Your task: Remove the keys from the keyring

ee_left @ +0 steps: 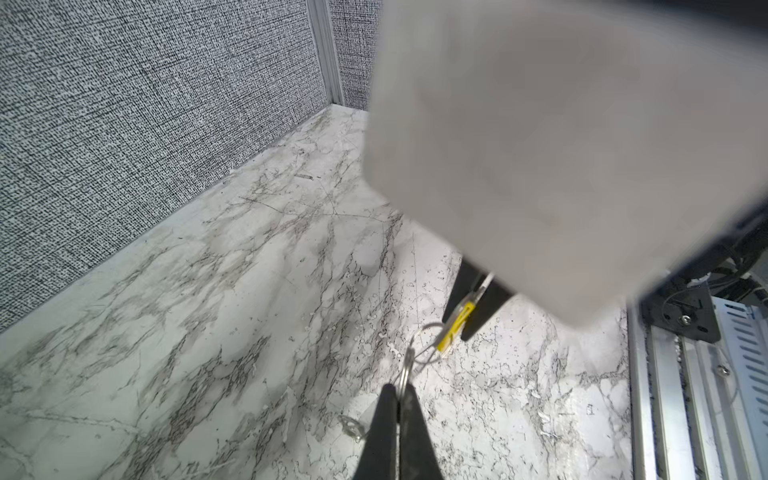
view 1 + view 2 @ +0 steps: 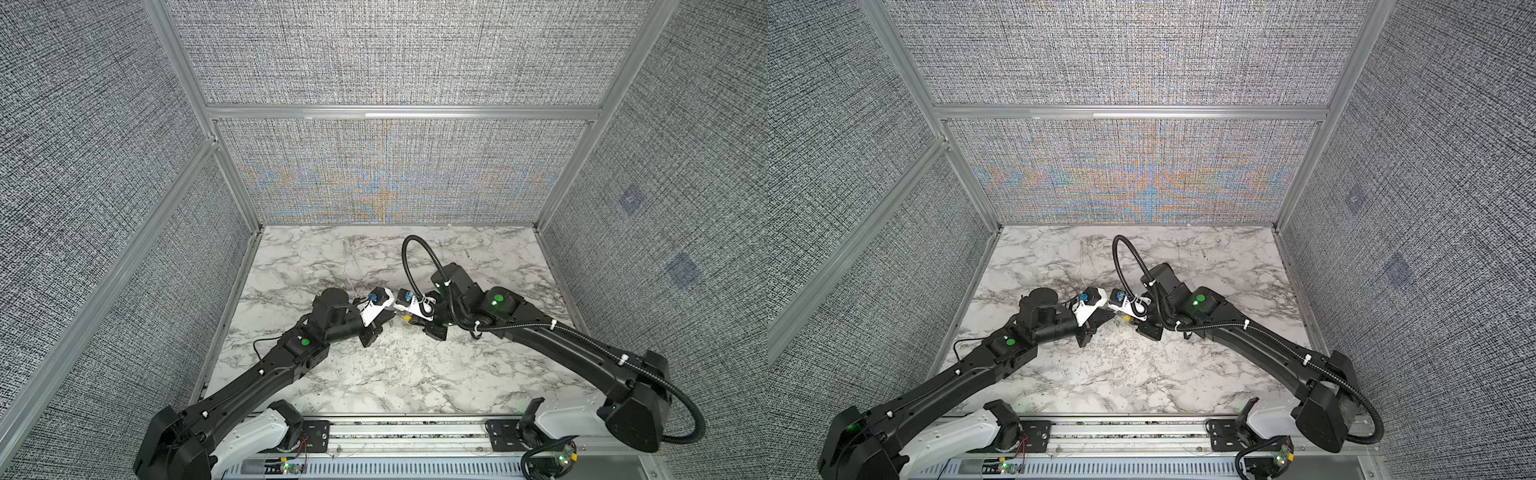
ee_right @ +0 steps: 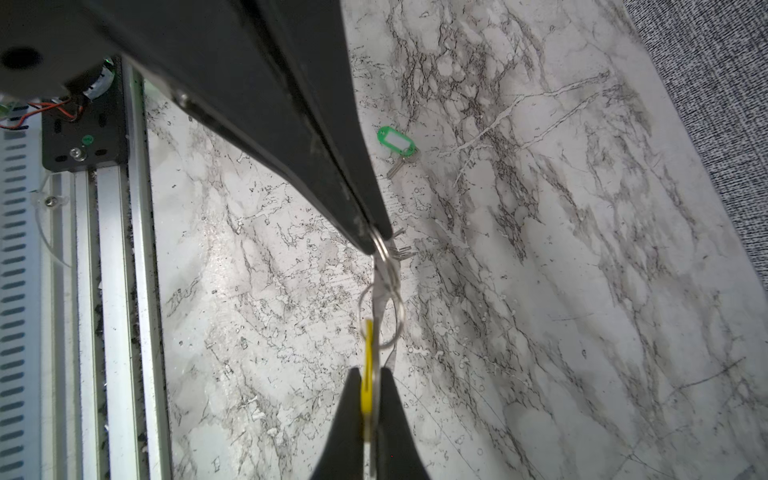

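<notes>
Yellow plastic is what we see closest: the yellow tag (image 3: pixel 368 345) is pinched tight in the closed right gripper (image 3: pixel 368 378). Just past it, the thin wire keyring (image 3: pixel 380 316) is hooked to the tag and hangs in the air over the table (image 3: pixel 540 291). Next comes the left gripper (image 3: pixel 375 241), closed too, biting a thin piece of metal hooked to the keyring, so the ring is held between the two. In both top views the two grippers meet tip to tip near the middle of the marble table. The left arm (image 2: pixel 270 374) reaches in from 8 o'clock and the right arm (image 2: pixel 561 345) from 4 o'clock, with a spot of yellow between them. Farther off, the green tag (image 3: pixel 397 142) and its little key (image 3: pixel 400 165) lie flat on the table, off the keyring and well apart from it. We cannot find them in the top views. Behind it all, at 12 o'clock, stands the grey cloth wall (image 2: pixel 395 174).
</notes>
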